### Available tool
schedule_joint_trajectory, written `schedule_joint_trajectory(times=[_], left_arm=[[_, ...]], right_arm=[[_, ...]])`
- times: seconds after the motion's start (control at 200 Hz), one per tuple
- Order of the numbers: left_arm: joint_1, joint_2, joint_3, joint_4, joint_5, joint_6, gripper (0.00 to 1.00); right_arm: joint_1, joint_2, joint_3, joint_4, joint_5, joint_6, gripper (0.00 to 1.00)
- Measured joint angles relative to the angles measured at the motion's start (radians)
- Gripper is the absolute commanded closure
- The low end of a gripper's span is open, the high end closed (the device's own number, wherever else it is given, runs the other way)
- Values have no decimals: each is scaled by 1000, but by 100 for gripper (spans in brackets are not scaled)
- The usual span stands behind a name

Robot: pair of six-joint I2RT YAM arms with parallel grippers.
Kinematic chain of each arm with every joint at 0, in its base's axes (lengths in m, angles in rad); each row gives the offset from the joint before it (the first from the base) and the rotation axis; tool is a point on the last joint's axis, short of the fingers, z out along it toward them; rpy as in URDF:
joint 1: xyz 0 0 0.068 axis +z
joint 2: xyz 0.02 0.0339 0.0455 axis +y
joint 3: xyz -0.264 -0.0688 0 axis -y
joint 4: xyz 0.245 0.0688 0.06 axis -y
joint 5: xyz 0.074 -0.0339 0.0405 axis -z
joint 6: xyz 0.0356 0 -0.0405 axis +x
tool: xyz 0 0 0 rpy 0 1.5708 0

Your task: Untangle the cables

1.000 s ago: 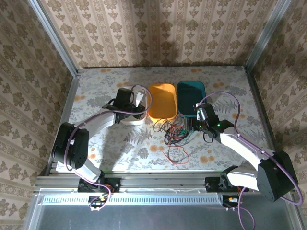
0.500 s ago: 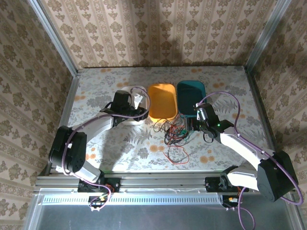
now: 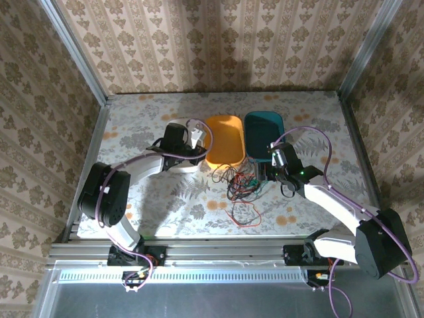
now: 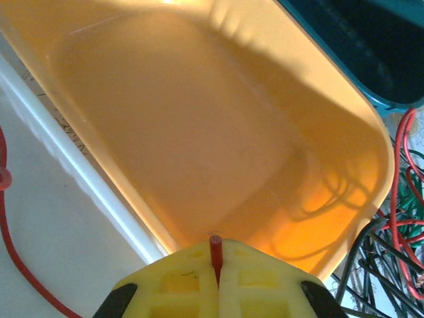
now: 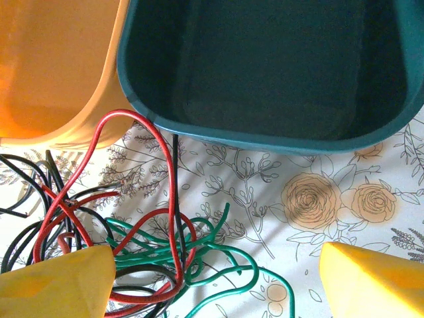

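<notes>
The cables [image 3: 242, 182] lie tangled, red, black and green, on the table in front of the bins. A separate red cable [image 3: 244, 215] loops nearer the front. My left gripper [image 3: 197, 137] hangs over the near left rim of the orange bin [image 3: 224, 139]. In the left wrist view it [image 4: 216, 246] is shut on the end of a red cable [image 4: 216, 252], above the orange bin [image 4: 199, 126]. My right gripper [image 3: 268, 173] is open over the tangle's right side. Its view shows the gripper [image 5: 215, 285] straddling green cables [image 5: 218, 255] and a red loop [image 5: 169, 199].
A teal bin [image 3: 265, 132] stands to the right of the orange one. A white bin [image 3: 187, 167] lies under the left arm; a red cable [image 4: 16, 268] lies in it. Metal rails and patterned walls edge the floral table [image 3: 318, 119].
The left arm swung its elbow and its gripper shifted slightly right, toward the orange bin. The right arm and the tangle have not moved.
</notes>
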Motion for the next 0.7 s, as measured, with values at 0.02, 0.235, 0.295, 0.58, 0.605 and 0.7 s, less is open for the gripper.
schedule_joint_trajectory(times=[0.02,0.235,0.295,0.58,0.605,0.7], left_arm=[[1,0,0,0,-5,0,100],[55,-5,-6,13,-77,-31,100],[89,-5,-8,11,-89,-47,100],[127,118,43,-13,-126,-61,95],[126,131,49,-16,-130,-61,88],[125,162,65,-32,-143,-61,76]], right_arm=[[0,0,0,0,0,0,18],[0,0,0,0,0,0,18],[0,0,0,0,0,0,18],[0,0,0,0,0,0,18],[0,0,0,0,0,0,18],[0,-1,0,-1,0,-1,18]])
